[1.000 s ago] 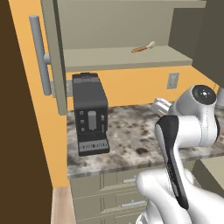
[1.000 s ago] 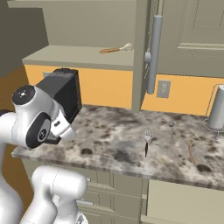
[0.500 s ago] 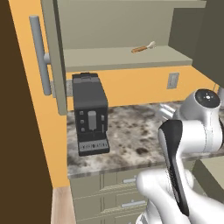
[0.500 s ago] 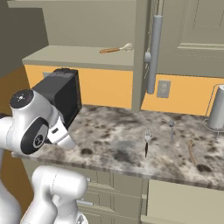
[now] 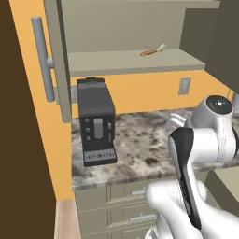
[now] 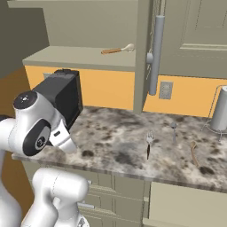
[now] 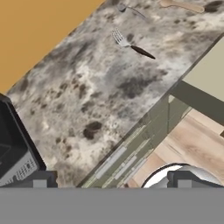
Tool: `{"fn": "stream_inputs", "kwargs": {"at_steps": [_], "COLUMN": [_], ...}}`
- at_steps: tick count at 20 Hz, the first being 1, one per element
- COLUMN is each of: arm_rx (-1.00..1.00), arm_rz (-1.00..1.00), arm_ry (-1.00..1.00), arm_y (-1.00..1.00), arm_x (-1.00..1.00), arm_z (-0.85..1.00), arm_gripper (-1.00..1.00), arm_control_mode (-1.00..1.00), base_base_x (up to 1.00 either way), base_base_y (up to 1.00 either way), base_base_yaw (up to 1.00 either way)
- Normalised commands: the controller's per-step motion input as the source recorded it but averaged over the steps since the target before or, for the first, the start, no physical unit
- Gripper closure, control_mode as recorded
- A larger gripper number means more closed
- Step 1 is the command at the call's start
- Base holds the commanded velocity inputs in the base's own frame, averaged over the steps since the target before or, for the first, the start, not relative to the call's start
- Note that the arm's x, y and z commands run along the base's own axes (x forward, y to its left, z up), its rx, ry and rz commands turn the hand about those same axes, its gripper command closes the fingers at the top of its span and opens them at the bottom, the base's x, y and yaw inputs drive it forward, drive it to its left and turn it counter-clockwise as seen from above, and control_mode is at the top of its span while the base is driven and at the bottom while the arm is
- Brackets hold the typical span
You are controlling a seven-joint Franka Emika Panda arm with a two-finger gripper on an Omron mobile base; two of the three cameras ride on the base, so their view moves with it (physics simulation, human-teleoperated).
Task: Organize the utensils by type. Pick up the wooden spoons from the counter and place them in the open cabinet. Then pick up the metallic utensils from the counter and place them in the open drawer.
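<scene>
One wooden spoon (image 5: 152,50) (image 6: 118,49), orange-brown with a pale bowl, lies on the shelf of the open cabinet (image 5: 130,63) (image 6: 75,57). On the counter (image 6: 111,148) (image 7: 83,87) lie the fork (image 6: 149,144) (image 7: 130,45), the grey metal spoon (image 6: 174,130) (image 7: 129,9) and a paler wooden spoon (image 6: 194,153) (image 7: 183,5). The open drawer (image 6: 188,205) (image 7: 209,73) juts out below the counter's right part. My gripper (image 7: 111,183) is open and empty. It hovers over the counter's front edge, left of the utensils and well apart from them.
A black coffee machine (image 5: 95,122) (image 6: 64,94) (image 7: 13,151) stands on the counter's left. The cabinet door (image 6: 144,53) sticks out with its long handle (image 6: 156,54) above the utensils. A paper towel roll (image 6: 220,111) stands at the far right. Stacked drawers (image 7: 127,162) run under the counter.
The arm has swung slightly, its upper joint drifting right in the left base view and left in the right base view. The utensils have not moved.
</scene>
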Motion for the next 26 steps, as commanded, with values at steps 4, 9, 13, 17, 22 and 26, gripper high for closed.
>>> {"fn": "stream_inputs", "kwargs": {"at_steps": [4,9,13,17,22,26], "arm_rx": [0.0,0.0,0.0,0.0,0.0,0.0], "arm_rz": [0.0,0.0,0.0,0.0,0.0,0.0], "arm_ry": [0.0,-0.02,0.0,0.0,0.0,0.0], "arm_y": [0.0,0.0,0.0,0.0,0.0,0.0], "arm_x": [-0.04,-0.11,0.0,0.0,0.0,0.0], "arm_z": [-0.16,-0.04,0.0,0.0,0.0,0.0], "arm_gripper": [-1.0,-1.0,-1.0,-1.0,-1.0,-1.0], "arm_control_mode": [-1.0,1.0,1.0,1.0,1.0,1.0], "base_base_x": [0.0,-0.47,-0.94,-0.74,-0.35,-0.27], "base_base_y": [0.0,0.0,0.0,-0.02,-0.33,-0.51], "base_base_yaw": [0.0,0.0,0.0,-0.01,-0.23,-0.36]}}
